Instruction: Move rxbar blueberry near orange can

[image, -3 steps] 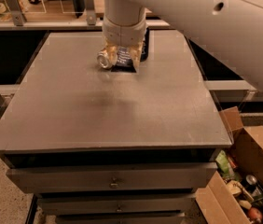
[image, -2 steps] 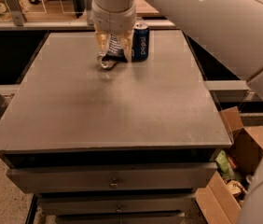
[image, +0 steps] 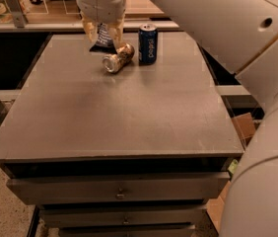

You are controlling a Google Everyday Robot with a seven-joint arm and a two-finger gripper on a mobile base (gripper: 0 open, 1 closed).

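Observation:
The orange can (image: 118, 58) lies on its side near the far edge of the grey table (image: 114, 107), silver top toward the camera. My gripper (image: 103, 36) hangs just behind and left of it, shut on the rxbar blueberry (image: 103, 38), a dark navy bar held upright between the fingers (image: 88, 31), its lower end well above the table and next to the can. The upper part of the bar is hidden by the gripper.
A dark blue Pepsi can (image: 148, 43) stands upright just right of the orange can. A cabinet with drawers (image: 119, 191) sits under the table. My white arm (image: 237, 43) fills the right side. A cardboard box (image: 242, 125) is at the right.
The gripper has moved left and up, away from over the orange can, with the bar in it. The orange can and the Pepsi can now show fully.

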